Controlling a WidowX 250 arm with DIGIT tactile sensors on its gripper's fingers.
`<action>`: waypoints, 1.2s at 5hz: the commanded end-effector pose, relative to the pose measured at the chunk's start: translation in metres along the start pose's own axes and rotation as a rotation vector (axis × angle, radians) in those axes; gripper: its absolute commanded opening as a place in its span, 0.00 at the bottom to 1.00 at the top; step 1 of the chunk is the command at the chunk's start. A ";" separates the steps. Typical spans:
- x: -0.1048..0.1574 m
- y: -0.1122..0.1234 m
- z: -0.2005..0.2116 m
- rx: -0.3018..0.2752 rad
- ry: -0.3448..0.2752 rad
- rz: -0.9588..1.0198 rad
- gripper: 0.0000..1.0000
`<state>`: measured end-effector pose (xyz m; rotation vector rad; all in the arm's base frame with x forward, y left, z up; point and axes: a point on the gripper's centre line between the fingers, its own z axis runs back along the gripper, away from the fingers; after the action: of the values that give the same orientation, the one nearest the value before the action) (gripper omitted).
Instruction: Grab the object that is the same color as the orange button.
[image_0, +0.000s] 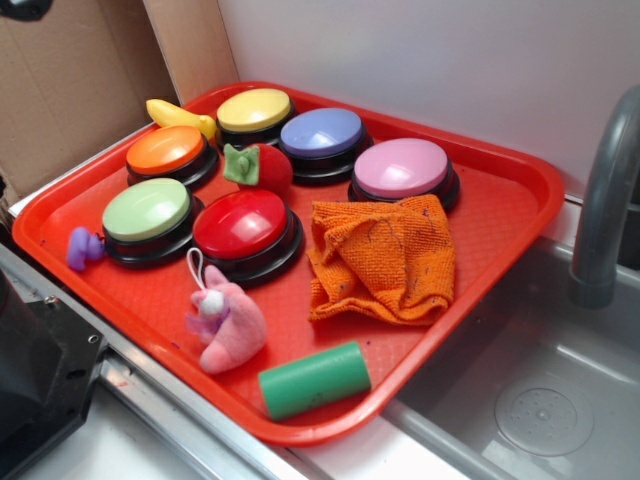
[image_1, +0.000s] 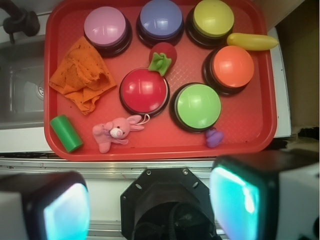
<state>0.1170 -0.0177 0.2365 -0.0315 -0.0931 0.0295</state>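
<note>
An orange cloth (image_0: 382, 258) lies crumpled on the red tray (image_0: 520, 190), right of the red button; in the wrist view the orange cloth (image_1: 80, 75) is at the tray's left. The orange button (image_0: 168, 152) sits at the tray's back left, and the wrist view shows the orange button (image_1: 232, 67) at the right. My gripper (image_1: 150, 200) is open, high above and in front of the tray's near edge, its two pads wide apart with nothing between them. In the exterior view the gripper itself is out of view.
The tray (image_1: 260, 100) also carries yellow (image_0: 254, 110), blue (image_0: 321, 133), pink (image_0: 401, 167), red (image_0: 241, 224) and green (image_0: 146, 210) buttons, a toy strawberry (image_0: 262, 166), a banana (image_0: 180, 117), a pink plush bunny (image_0: 228, 320), a green cylinder (image_0: 314, 379) and a small purple toy (image_0: 82, 248). A sink (image_0: 540, 400) with a grey faucet (image_0: 605, 200) lies to the right.
</note>
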 end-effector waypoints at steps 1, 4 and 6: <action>0.000 0.000 0.000 0.000 0.000 0.000 1.00; 0.051 -0.065 -0.059 0.073 -0.182 -0.380 1.00; 0.088 -0.106 -0.128 0.140 -0.202 -0.491 1.00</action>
<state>0.2168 -0.1188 0.1065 0.1531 -0.2450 -0.4424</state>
